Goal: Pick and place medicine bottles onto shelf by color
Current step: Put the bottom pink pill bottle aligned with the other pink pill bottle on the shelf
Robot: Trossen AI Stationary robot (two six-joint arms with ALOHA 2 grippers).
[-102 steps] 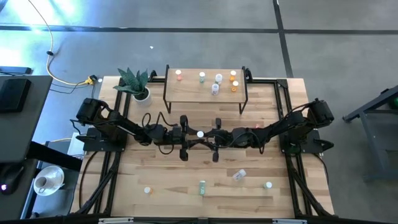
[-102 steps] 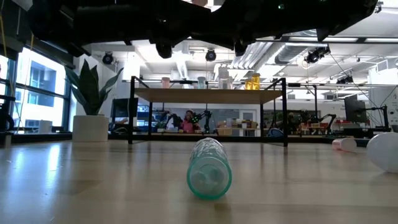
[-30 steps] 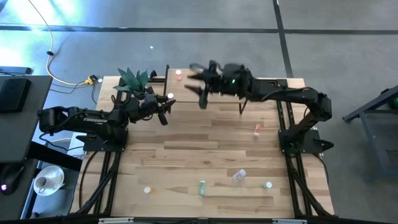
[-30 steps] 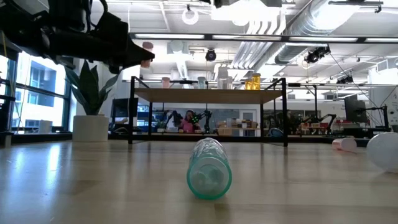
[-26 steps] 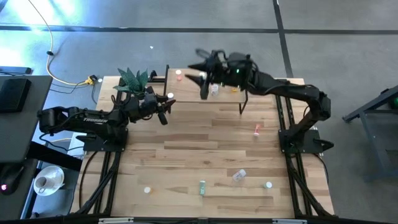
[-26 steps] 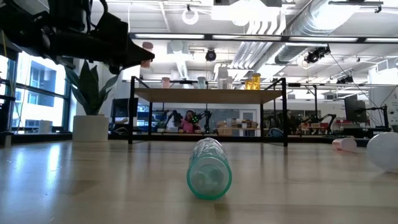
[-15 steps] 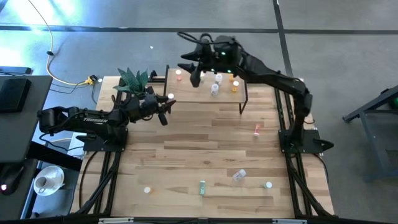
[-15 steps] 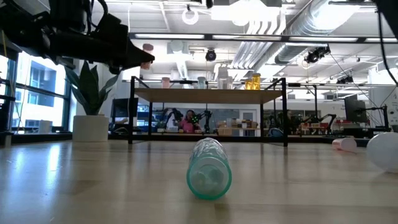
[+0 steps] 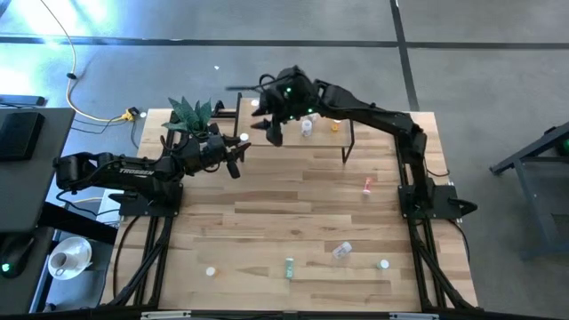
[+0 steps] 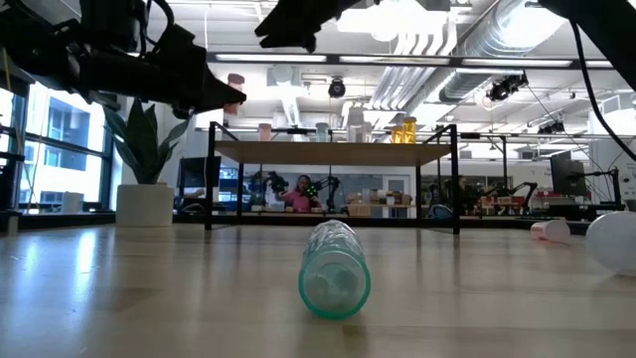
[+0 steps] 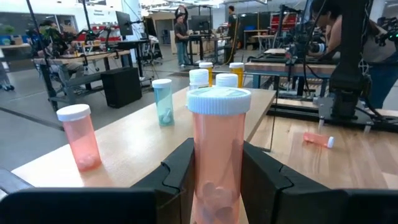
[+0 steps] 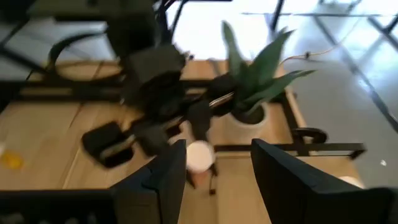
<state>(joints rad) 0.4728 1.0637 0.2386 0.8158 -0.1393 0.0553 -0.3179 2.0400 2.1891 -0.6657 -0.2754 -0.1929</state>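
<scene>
My left gripper (image 9: 236, 145) is shut on a pink bottle (image 11: 219, 158) with a white cap, in the air off the shelf's near left corner; it also shows in the low view (image 10: 235, 88). The shelf (image 9: 267, 132) stands at the table's far edge and bears pink (image 11: 78, 137), green (image 11: 163, 102), clear (image 11: 199, 78) and orange (image 11: 236, 67) bottles, all upright. My right gripper (image 9: 255, 114) is open and empty, high over the shelf's left end, pointing toward the left gripper (image 12: 155, 134). My left gripper pinches the pink bottle's body (image 11: 204, 168) between its two fingers, below the white cap. The fingers come about level from the table's left side. The bottle stands upright, cap up, lifted clear of the table and the shelf.
A potted plant (image 9: 194, 120) stands left of the shelf. On the table lie a green bottle (image 9: 289, 267), a clear one (image 9: 341, 252) and a pink one (image 9: 367, 186); two more stand near the front edge (image 9: 211, 272) (image 9: 383, 264).
My right gripper has swung up and over the shelf, staying open and empty, and now points at the left gripper. My left gripper has moved toward the shelf with the pink bottle.
</scene>
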